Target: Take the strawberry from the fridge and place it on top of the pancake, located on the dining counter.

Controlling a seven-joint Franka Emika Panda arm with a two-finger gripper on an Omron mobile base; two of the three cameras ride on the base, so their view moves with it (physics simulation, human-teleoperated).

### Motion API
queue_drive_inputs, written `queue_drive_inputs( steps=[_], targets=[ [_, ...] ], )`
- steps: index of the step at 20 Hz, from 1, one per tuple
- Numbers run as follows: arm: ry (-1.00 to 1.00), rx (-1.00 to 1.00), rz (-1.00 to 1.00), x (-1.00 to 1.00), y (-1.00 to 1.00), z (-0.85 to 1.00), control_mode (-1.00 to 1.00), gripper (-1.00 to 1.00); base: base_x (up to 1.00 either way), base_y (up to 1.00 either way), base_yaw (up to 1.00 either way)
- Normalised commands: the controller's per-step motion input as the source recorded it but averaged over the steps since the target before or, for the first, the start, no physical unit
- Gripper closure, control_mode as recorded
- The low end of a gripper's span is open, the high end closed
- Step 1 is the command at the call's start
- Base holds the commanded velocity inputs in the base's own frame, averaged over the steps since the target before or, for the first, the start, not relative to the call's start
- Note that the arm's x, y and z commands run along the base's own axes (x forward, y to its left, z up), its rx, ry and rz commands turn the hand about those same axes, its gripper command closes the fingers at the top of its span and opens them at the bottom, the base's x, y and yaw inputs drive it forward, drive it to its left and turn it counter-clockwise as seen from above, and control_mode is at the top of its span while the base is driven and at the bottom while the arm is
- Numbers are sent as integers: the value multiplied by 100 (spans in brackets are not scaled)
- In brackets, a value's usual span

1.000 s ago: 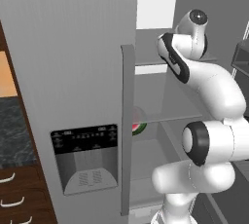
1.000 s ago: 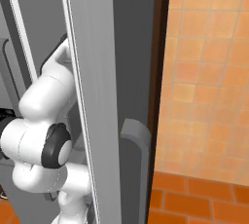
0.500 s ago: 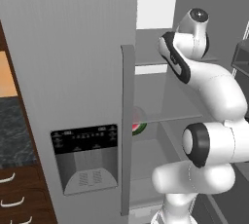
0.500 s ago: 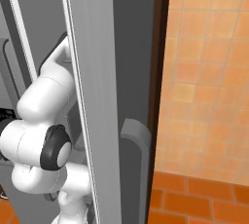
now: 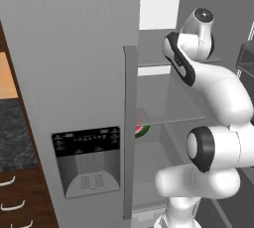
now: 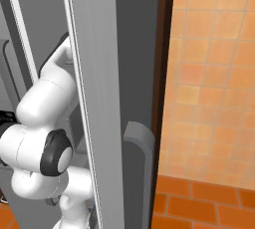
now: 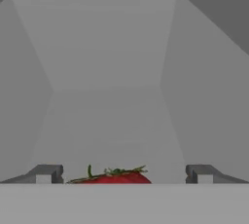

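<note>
Inside the fridge (image 5: 74, 63), my gripper (image 7: 124, 174) stands fully open and empty, the strawberry (image 7: 113, 177) between its fingertips, not yet gripped. Closing too shallow could pinch only the leaves and let the berry roll away.

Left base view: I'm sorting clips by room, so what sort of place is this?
Most likely a home kitchen: an open grey fridge with a black dispenser panel, a watermelon slice on its shelf, and a black-speckled countertop over wooden drawers.
</note>
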Motion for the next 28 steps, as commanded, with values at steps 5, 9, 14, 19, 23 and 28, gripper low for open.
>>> queue_drive_inputs(
  steps=[5, 9, 14, 19, 23, 28],
  targets=[
    [-1, 0, 4, 0, 0, -41, -100, 100, 0, 0, 0],
    [-1, 0, 3, 0, 6, -41, -100, 100, 0, 0, 0],
    [0, 0, 0, -22, 42, -19, -100, 100, 0, 0, 0],
    [-1, 0, 0, -100, 55, 7, -100, 100, 0, 0, 0],
    [1, 0, 0, -100, 24, 0, -100, 100, 0, 0, 0],
    [5, 0, 0, -100, 0, -32, -100, 100, 0, 0, 0]
  ],
)
